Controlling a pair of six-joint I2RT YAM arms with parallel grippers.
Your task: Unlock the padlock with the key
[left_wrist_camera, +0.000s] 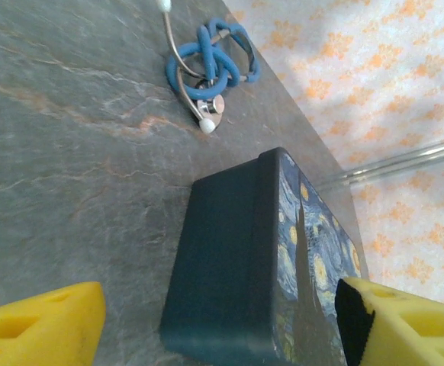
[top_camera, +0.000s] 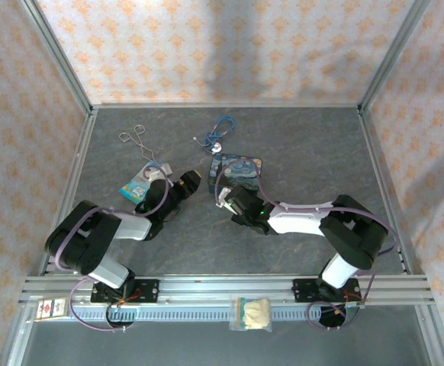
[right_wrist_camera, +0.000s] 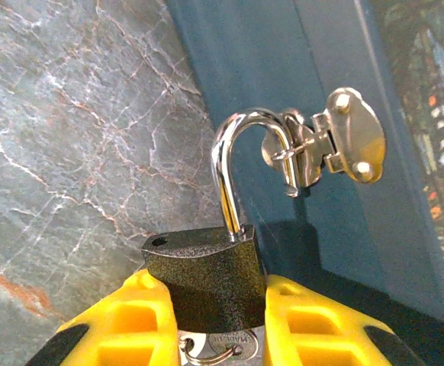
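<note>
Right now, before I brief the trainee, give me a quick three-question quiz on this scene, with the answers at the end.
1. True or false: the padlock clamped between the right fingers has its shackle open, one end out of the body.
2. Multiple choice: in the left wrist view, what lies beyond the blue painted box? A) a mug B) a blue stethoscope C) a roll of tape
3. Fill in: the left fingers stand ___, gripping nothing.

Key: 1 true; 2 B; 3 open.
</note>
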